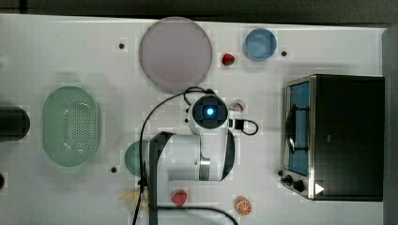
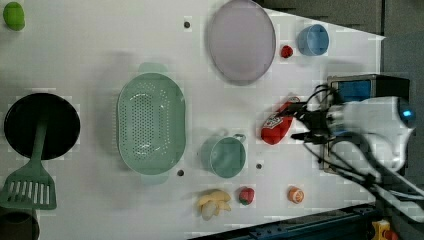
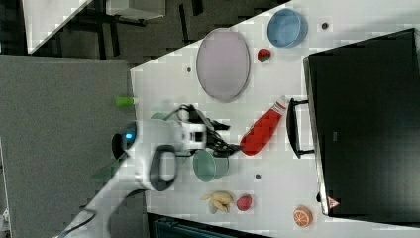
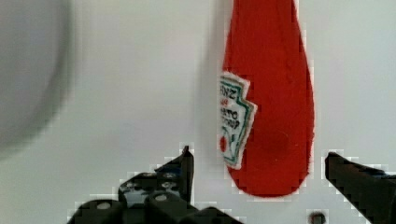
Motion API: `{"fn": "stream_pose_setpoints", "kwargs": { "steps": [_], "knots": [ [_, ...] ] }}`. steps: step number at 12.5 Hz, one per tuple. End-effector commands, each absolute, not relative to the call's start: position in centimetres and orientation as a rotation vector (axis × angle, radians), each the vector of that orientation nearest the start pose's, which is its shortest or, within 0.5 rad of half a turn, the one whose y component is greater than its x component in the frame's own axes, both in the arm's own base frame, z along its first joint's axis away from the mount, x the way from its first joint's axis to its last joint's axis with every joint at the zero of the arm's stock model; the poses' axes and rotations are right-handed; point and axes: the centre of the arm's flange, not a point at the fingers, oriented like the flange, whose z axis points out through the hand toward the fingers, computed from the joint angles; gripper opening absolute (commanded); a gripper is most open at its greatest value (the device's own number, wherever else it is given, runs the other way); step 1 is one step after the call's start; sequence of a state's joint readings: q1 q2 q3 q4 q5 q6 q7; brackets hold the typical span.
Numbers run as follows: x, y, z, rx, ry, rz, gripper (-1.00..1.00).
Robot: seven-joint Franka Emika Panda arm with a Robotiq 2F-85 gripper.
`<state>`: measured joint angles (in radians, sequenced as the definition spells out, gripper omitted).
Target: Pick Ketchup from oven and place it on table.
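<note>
- The Ketchup (image 3: pixel 261 130) is seen lying flat on the white surface (image 3: pixel 277 173), outside the oven (image 3: pixel 366 124) (just in front of its door handle).
- Its long axis runs diagonally, the white cap pointed toward the oven.
- The claw (image 4: pixel 259 161) is held spread apart, its fingers flanking the bottle's base.

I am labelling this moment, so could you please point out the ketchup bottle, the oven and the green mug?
Ketchup (image 3: pixel 260 131), right view, on the red body, lying on the table.
Oven (image 3: pixel 366 124), right view, on its black top.
Green mug (image 2: pixel 225 156), left view, on its inner wall.
</note>
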<state>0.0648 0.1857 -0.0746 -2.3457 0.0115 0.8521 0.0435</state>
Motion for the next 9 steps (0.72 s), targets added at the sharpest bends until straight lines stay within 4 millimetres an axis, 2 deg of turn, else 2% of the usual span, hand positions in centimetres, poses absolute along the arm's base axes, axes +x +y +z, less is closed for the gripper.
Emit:
{"fn": "stream_pose_setpoints", "kwargs": {
  "steps": [1,5,7,9],
  "knots": [
    [53.0,-1.4,38.6,-2.818,1.316,-0.065,1.00],
    [53.3,-1.3,51.9,-2.802,1.294,-0.107,1.00],
    [53.4,-1.2,57.0,-2.795,1.283,-0.139,1.00],
    [53.3,-1.0,61.0,-2.792,1.272,-0.160,1.00]
  ]
}}
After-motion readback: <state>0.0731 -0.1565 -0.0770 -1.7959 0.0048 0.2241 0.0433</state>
